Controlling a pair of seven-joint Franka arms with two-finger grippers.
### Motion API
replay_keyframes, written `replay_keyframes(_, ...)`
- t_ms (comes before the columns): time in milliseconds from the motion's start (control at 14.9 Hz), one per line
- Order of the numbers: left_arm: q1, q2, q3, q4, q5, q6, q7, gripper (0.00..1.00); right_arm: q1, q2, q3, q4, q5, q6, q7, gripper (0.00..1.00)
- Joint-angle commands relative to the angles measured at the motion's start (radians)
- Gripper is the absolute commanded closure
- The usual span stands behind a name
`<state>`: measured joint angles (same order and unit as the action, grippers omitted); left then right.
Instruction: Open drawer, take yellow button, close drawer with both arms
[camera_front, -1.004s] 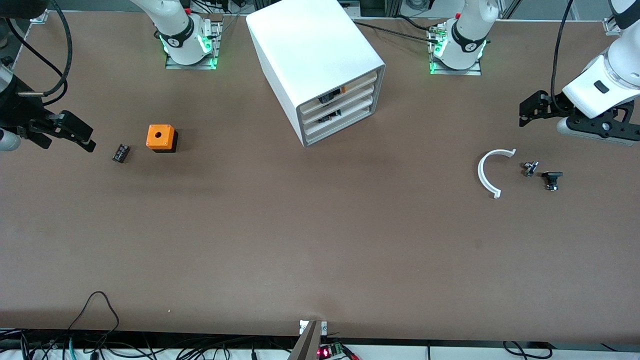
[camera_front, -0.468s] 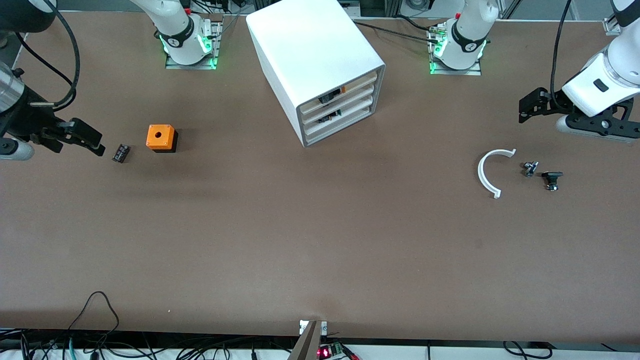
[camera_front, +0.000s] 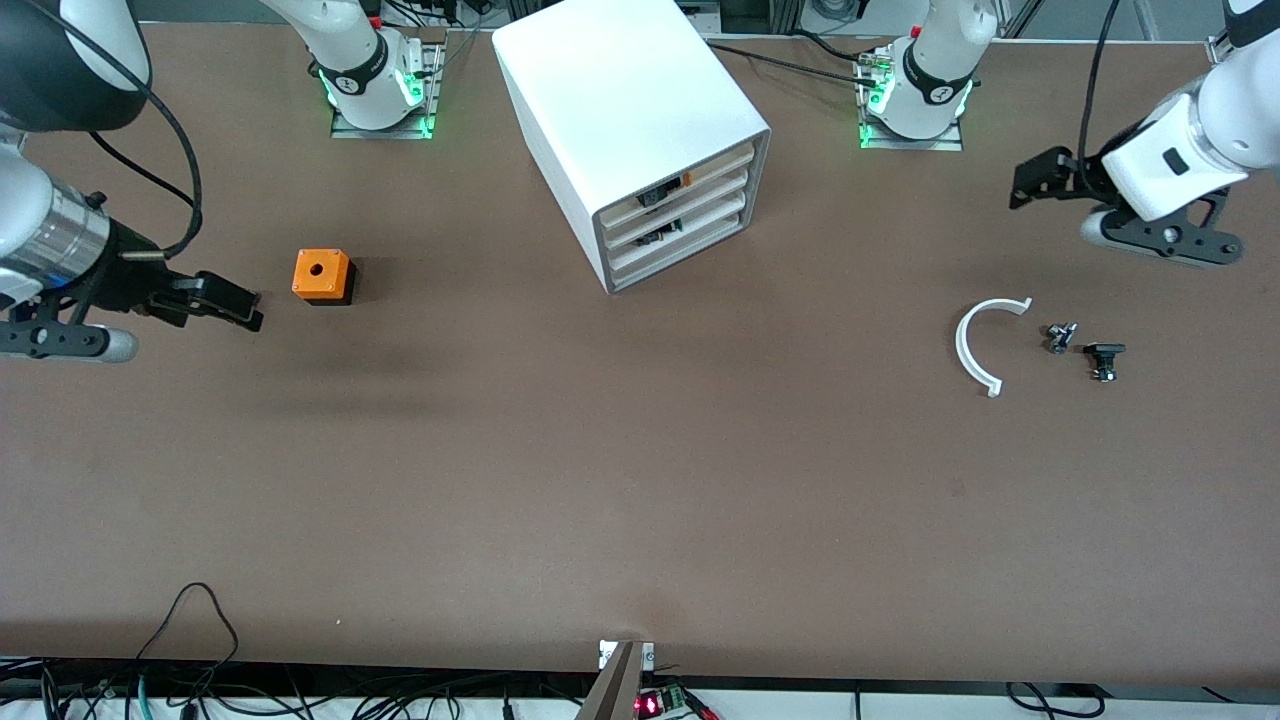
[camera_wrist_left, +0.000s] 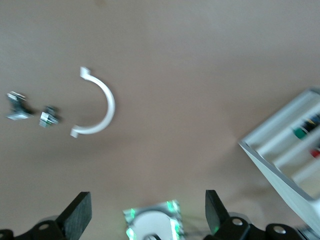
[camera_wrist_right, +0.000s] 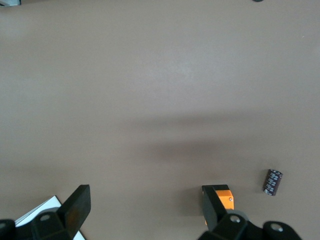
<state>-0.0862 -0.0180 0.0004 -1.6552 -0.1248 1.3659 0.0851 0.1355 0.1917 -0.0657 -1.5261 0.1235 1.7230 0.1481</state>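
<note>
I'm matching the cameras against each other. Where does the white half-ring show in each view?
Front view: white half-ring lies toward the left arm's end of the table, nearer the camera than the cabinet.
Left wrist view: in view, beside two small metal parts.
Right wrist view: not in it.
Shared landmark: the cabinet, in the front and left wrist views.

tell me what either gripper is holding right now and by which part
Nothing is held. The left gripper hangs open over bare table, and the right gripper hangs open above the orange cube.
</note>
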Motion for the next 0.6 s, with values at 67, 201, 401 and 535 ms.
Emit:
replay_keyframes(67, -0.003, 0.044, 0.001, 0.022, -0.145, -0.129, 0.007, 0.00, 0.004, 0.035, 0.001, -0.003, 0.024, 0.009, -0.012, 0.01)
replay_keyframes(201, -0.004, 0.062, 0.000, 0.014, -0.211, -0.148, 0.054, 0.00, 0.009, 0.063, 0.004, -0.002, 0.016, 0.012, -0.010, 0.01)
replay_keyframes(401, -0.006, 0.102, 0.000, -0.017, -0.341, -0.183, 0.128, 0.00, 0.021, 0.092, 0.004, -0.005, 0.024, 0.029, -0.010, 0.01)
replay_keyframes(535, -0.004, 0.134, -0.003, -0.044, -0.416, -0.174, 0.215, 0.00, 0.022, 0.106, 0.011, -0.015, 0.024, 0.029, -0.009, 0.01)
